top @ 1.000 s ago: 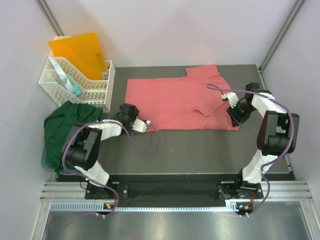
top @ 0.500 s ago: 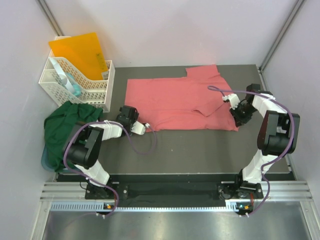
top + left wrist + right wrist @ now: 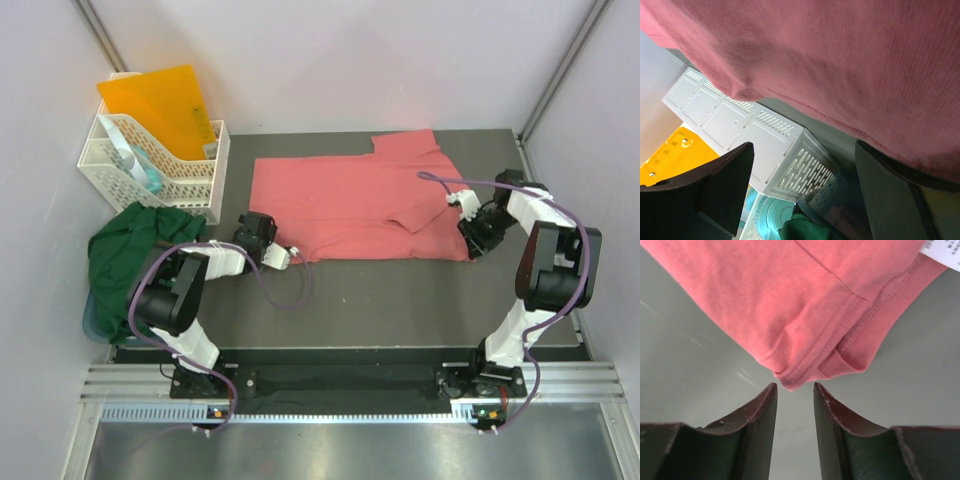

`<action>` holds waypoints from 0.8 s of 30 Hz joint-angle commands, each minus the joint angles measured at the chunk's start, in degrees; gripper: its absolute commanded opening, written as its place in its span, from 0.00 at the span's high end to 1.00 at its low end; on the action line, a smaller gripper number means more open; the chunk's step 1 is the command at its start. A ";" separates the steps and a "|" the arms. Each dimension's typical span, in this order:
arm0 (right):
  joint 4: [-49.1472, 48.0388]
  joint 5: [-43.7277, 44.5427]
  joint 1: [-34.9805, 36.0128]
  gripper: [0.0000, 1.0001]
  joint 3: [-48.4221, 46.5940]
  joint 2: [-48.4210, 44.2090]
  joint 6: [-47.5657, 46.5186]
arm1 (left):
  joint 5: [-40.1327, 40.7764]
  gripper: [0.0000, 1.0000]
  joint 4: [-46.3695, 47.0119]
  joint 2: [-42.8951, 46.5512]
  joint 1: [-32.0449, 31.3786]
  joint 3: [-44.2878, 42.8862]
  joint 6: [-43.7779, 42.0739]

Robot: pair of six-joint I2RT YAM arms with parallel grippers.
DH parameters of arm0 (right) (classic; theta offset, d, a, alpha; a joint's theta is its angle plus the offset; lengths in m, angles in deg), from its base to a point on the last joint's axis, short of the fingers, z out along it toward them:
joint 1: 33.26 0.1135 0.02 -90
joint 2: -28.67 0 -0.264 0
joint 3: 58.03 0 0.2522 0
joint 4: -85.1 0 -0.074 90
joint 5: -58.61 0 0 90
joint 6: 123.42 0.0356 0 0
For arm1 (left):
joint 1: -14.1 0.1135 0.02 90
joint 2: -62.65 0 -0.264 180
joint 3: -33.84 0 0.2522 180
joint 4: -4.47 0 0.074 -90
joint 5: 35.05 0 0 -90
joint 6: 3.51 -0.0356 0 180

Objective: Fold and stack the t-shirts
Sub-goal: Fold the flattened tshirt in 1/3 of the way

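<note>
T-shirt (image 3: 350, 205) on table (image 3: 400, 290), right of basket (image 3: 190, 188)

I see the dark grey table (image 3: 400, 290) with the salmon-pink t-shirt (image 3: 340, 205) spread flat across its far half. A white basket (image 3: 170, 170) stands at its far left corner, and the dark green t-shirt (image 3: 125, 250) is bunched at its left edge.

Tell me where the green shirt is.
From above, the green shirt lies bunched at the left edge of the table, in front of the white basket.
</note>
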 commanded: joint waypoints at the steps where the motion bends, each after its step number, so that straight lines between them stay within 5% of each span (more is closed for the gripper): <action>1: 1.78 -4.60 -0.68 0.66 -1.09 -1.01 -1.14 | -1.12 0.14 -0.04 -1.73 -0.37 0.17 0.47; 7: 0.82 -4.96 -0.59 0.73 -1.44 0.48 0.00 | -1.12 0.14 -0.30 -2.08 -0.73 -0.62 0.47; 14: -2.17 -1.00 -0.59 1.00 -0.56 0.40 0.35 | -0.24 0.20 -0.21 -2.69 -0.81 -0.28 0.39; 15: -2.61 -0.30 -0.68 1.00 -0.47 0.22 0.44 | -0.06 0.27 0.05 -2.78 -0.81 -0.10 0.30; 24: -4.63 2.86 -0.77 1.00 -0.39 -0.22 0.27 | 1.79 0.31 2.16 -4.63 -0.90 0.51 -0.32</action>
